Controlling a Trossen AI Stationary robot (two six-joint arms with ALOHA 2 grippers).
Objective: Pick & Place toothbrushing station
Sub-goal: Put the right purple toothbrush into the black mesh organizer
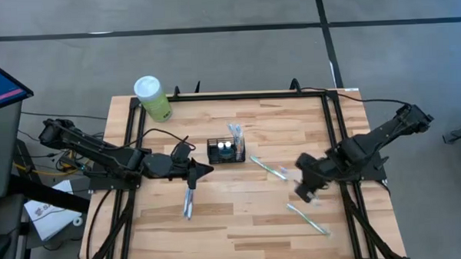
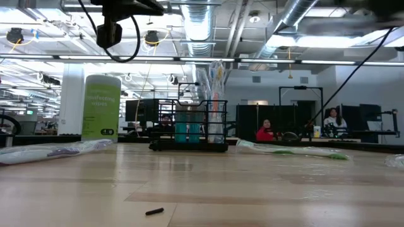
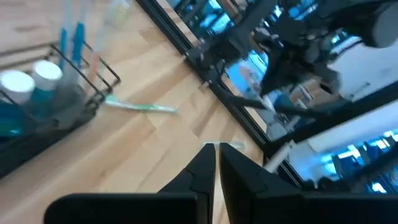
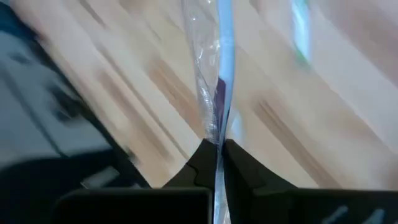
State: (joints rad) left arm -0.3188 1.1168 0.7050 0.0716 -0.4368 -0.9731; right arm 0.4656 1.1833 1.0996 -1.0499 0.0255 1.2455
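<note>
The toothbrushing station [image 1: 226, 150] is a small black wire caddy standing on its base at the table's middle, with teal bottles and wrapped brushes in it; it also shows in the low view [image 2: 189, 129]. My left gripper [image 1: 207, 170] hovers shut just left of it, holding nothing [image 3: 216, 152]. My right gripper [image 1: 305, 191] is raised at the table's right, shut on a toothbrush in a clear wrapper [image 4: 214, 62]. Three more wrapped toothbrushes lie flat: one near my left gripper [image 1: 188, 202], one right of the caddy [image 1: 269, 168] and one at the near right [image 1: 307, 219]. My right gripper pinches the wrapped toothbrush between its two fingers partway along the clear wrapper [image 4: 217, 134]. The fingers slant steeply down from above and lie across the brush. The brush reaches out past the fingertips, clear of the table.
A green canister with a white lid [image 1: 152, 97] stands at the far left corner. A black frame [image 1: 237, 97] rims the table. A small dark bit [image 2: 154, 212] lies near the front edge. Bare wood lies between the caddy and the near edge.
</note>
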